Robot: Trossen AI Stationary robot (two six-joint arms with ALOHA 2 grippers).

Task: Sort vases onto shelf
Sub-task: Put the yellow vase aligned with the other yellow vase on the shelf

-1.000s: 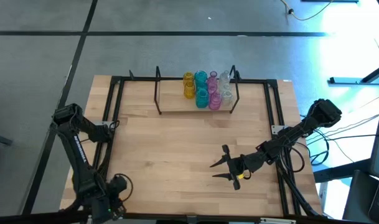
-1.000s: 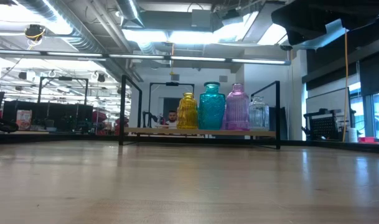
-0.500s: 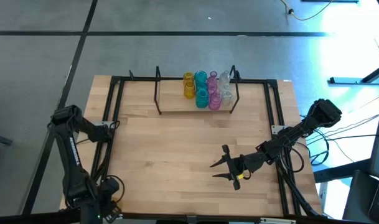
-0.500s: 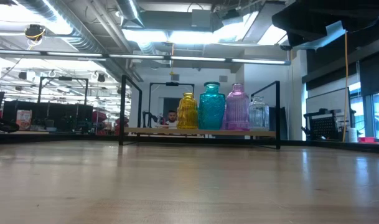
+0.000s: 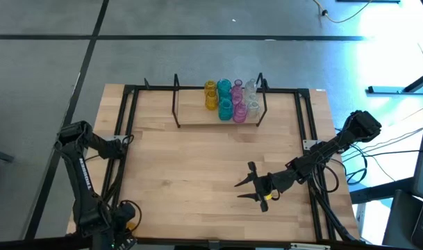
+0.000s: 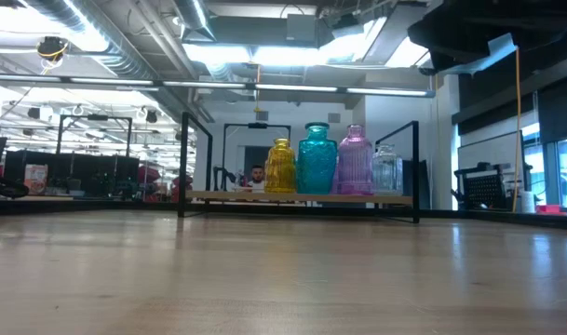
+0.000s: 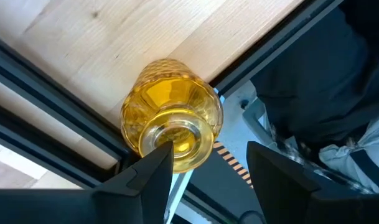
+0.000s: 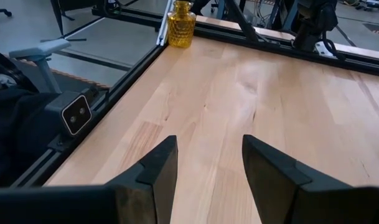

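Several glass vases [image 5: 230, 99] in yellow, teal, pink and clear stand in two rows from the middle to the right end of the shelf [image 5: 197, 119] at the table's far edge. The low view shows the same vases [image 6: 316, 160] on the shelf board [image 6: 227, 197]. One more yellow vase [image 7: 170, 115] stands upright by the black rail at the near-left corner, and the yellow vase [image 8: 180, 25] also shows in the right wrist view. My left gripper [image 7: 211, 152] is open above it, pointing down. My right gripper [image 5: 237, 191] hangs open over the table's near right part. My left gripper comes at the yellow vase from above. One fingertip [image 7: 161, 158] shows over the rim of the vase's mouth [image 7: 177, 140], while the other finger stands well off to its side. I cannot tell whether the fingertip touches the rim.
Black rails [image 5: 128, 132] frame the tabletop on all sides, and the yellow vase stands close to the left one. Bare wood [image 5: 197, 167] lies between the shelf and my right gripper. The left third of the shelf holds nothing. A person shows far behind the shelf [image 6: 256, 174].
My left arm has swung its gripper a little toward the table's near-left corner. My right arm and the vases on the shelf have kept still.
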